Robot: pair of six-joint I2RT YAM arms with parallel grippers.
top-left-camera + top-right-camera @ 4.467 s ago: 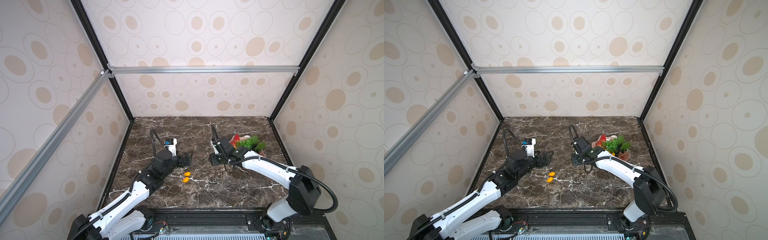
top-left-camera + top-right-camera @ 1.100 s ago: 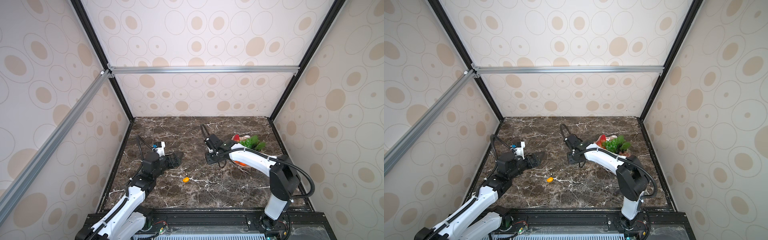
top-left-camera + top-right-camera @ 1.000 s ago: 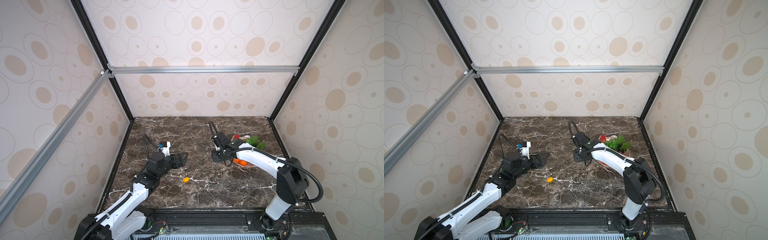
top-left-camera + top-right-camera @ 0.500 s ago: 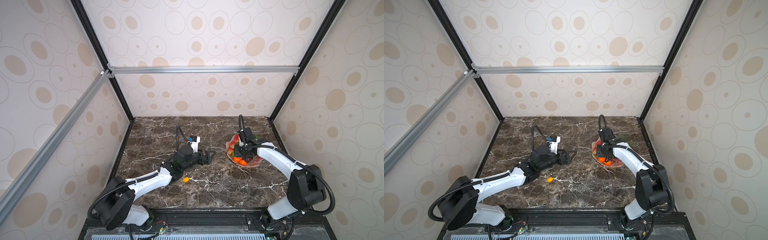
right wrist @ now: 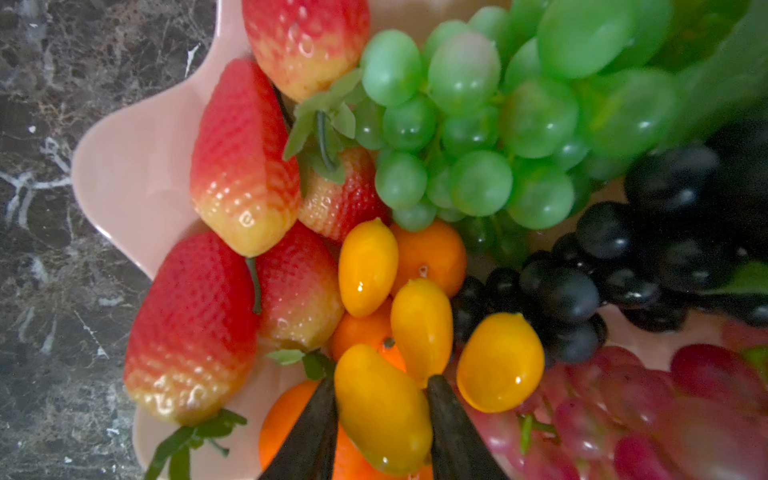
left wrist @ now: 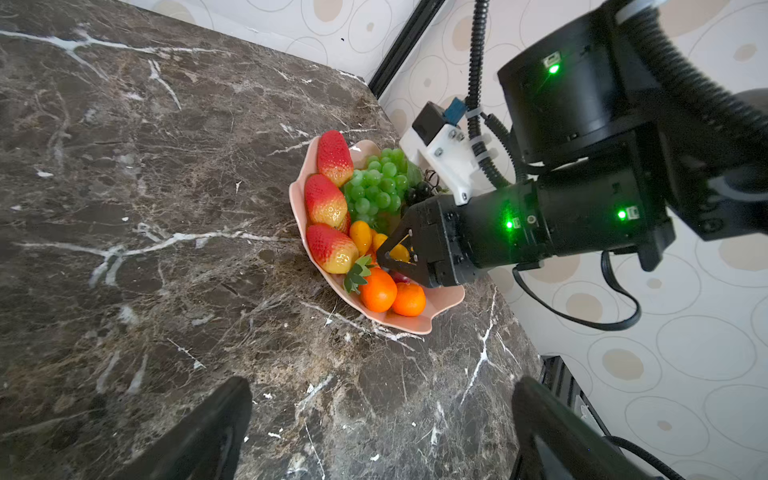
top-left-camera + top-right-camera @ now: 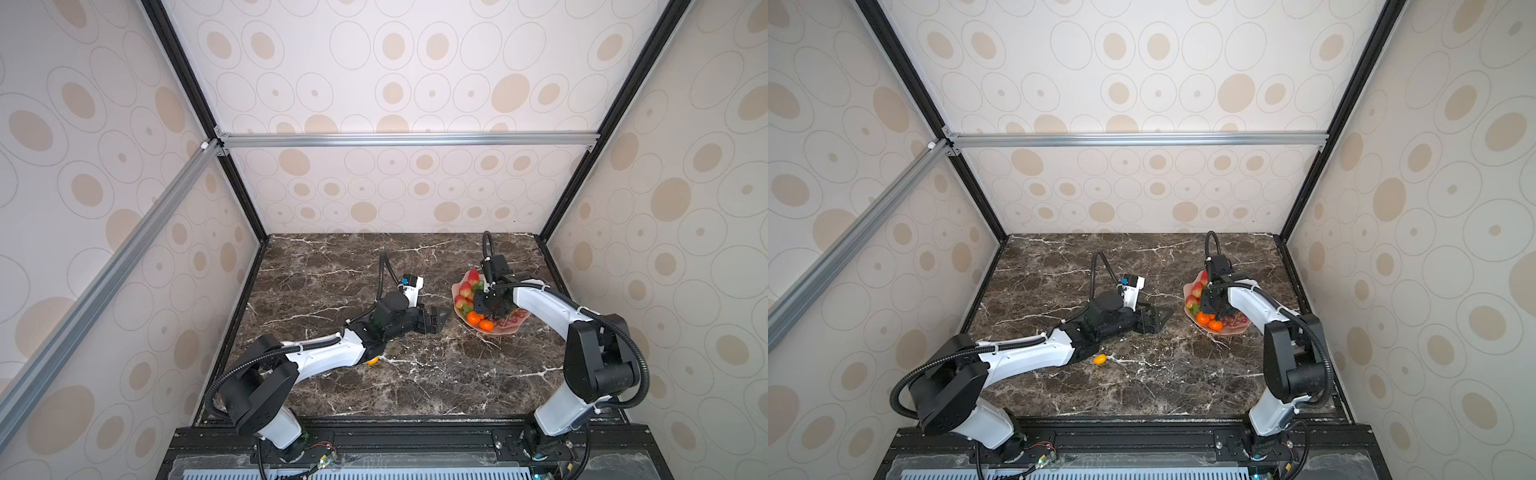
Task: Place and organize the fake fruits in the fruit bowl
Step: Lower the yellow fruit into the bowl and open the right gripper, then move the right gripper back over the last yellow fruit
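Over on the left, one small oval fruit [image 7: 1099, 359] lies loose on the tabletop [image 7: 415, 386], just beside the left arm [image 7: 1025, 360]. The left pincer [image 7: 439, 322] sits low, jaws spread wide, near the bowl [image 6: 411, 326]. The bowl holds strawberries [image 6: 326, 199], grapes [image 6: 376, 183] and oranges [image 6: 378, 289]. Over them the right pincer [image 5: 380, 384] seems to pinch a yellow oval [image 5: 382, 424].

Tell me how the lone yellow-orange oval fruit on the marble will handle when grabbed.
The oval fruit is rounded all over, so a nudge would probably roll it. Its twin in the right gripper looks glossy, so it may slip from a pinch. Being small, it is probably light.
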